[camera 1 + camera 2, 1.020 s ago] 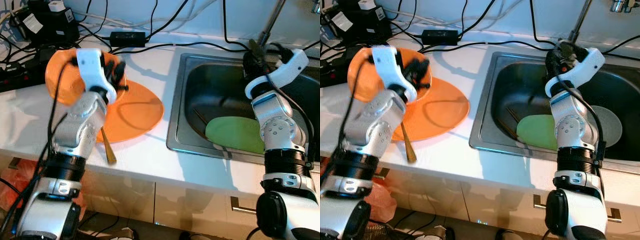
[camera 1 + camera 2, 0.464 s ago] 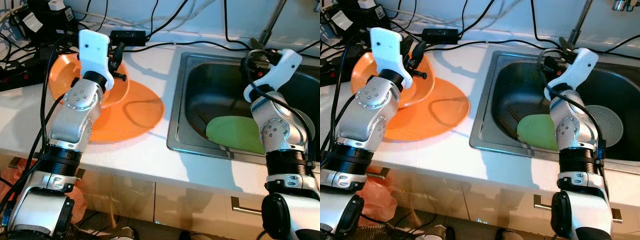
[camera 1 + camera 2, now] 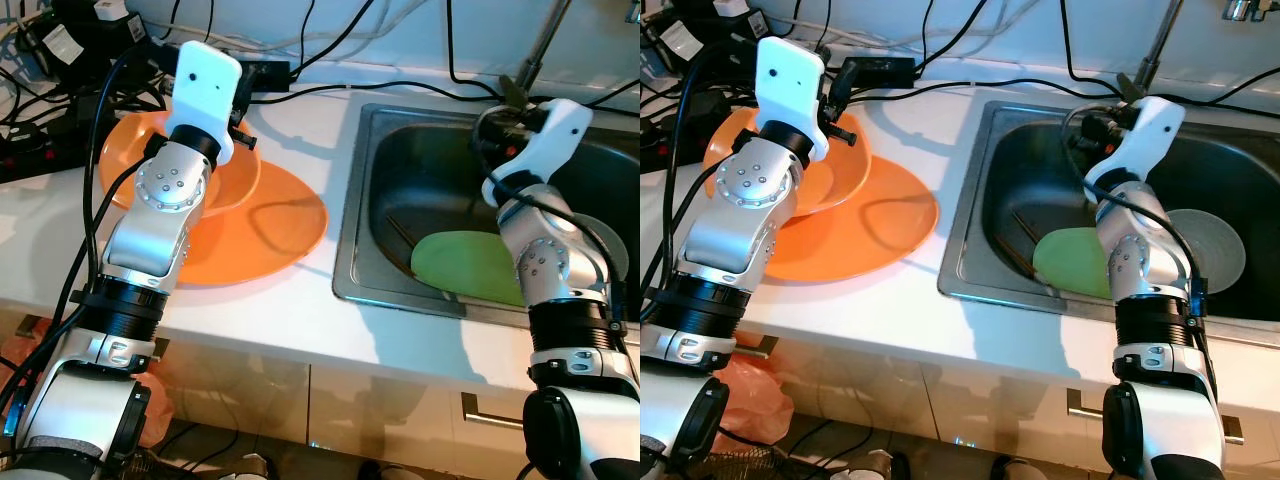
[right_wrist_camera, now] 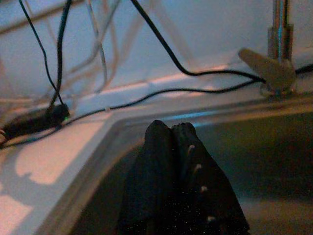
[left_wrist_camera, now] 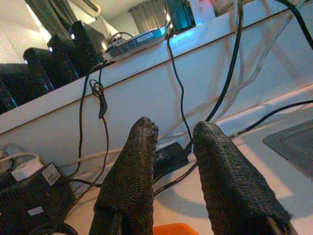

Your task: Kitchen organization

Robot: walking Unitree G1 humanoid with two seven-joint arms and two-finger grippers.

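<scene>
Two arms are up in front of you. On the white worktop (image 3: 300, 300), an orange plate (image 3: 270, 225) carries an orange bowl (image 3: 235, 180) near the back-left edge; your left hand (image 5: 173, 142) hovers above them, fingers slightly parted, empty. Your right hand (image 4: 171, 142), fingers pressed together, sits over the sink (image 3: 420, 180), where a green plate (image 3: 465, 265) lies.
</scene>
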